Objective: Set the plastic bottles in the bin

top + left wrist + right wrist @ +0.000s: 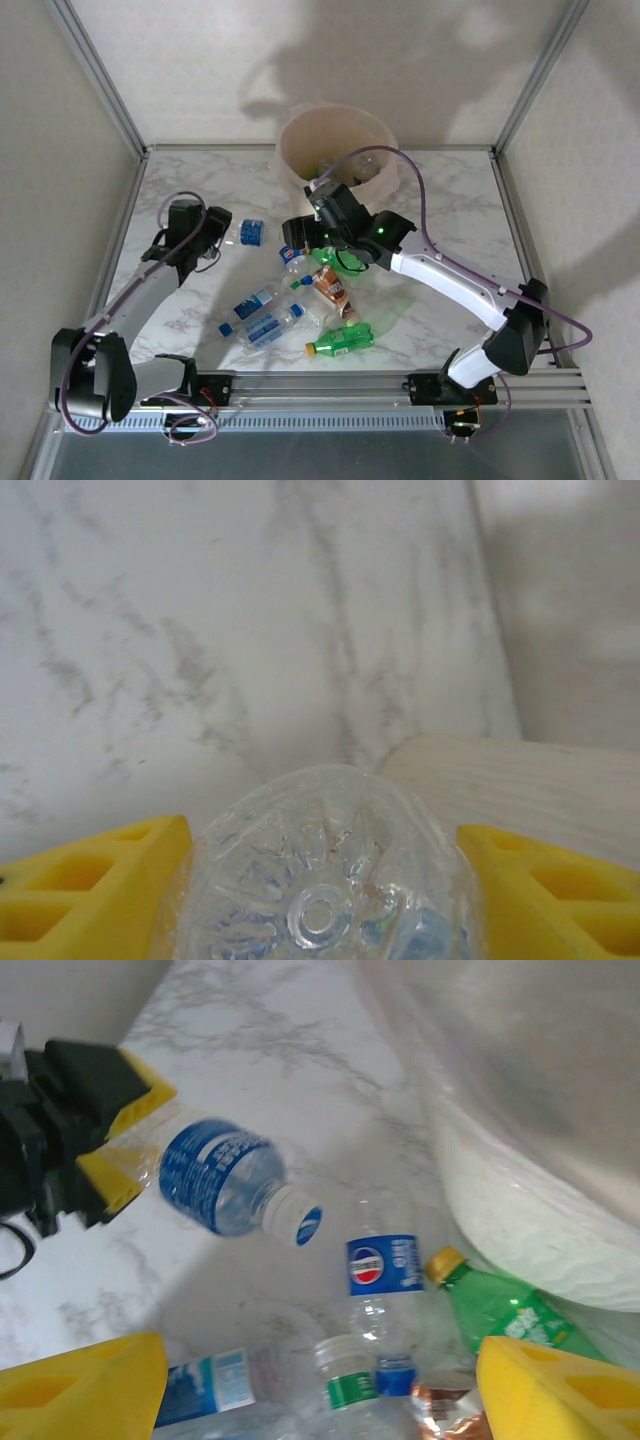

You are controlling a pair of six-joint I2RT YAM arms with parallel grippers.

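From above, the bin [335,140] stands at the middle of the worktop's [450,200] far edge. The loose bottles [310,295] lie clustered from the centre toward the near edge. The left tool [225,233] sits left of centre.

The left wrist view adds the grip. The ribbed base of a clear bottle [320,890] is clamped between the yellow fingers [90,890] and touches both.

The right wrist view shows that bottle side-on, with a blue label and a pale cap, apparently held off the marble. The right tool [320,1395] is spread wide and holds nothing. It hangs over the cluster, just beside the bin's near wall. A green bottle [510,1320] with a yellow cap lies against that wall.
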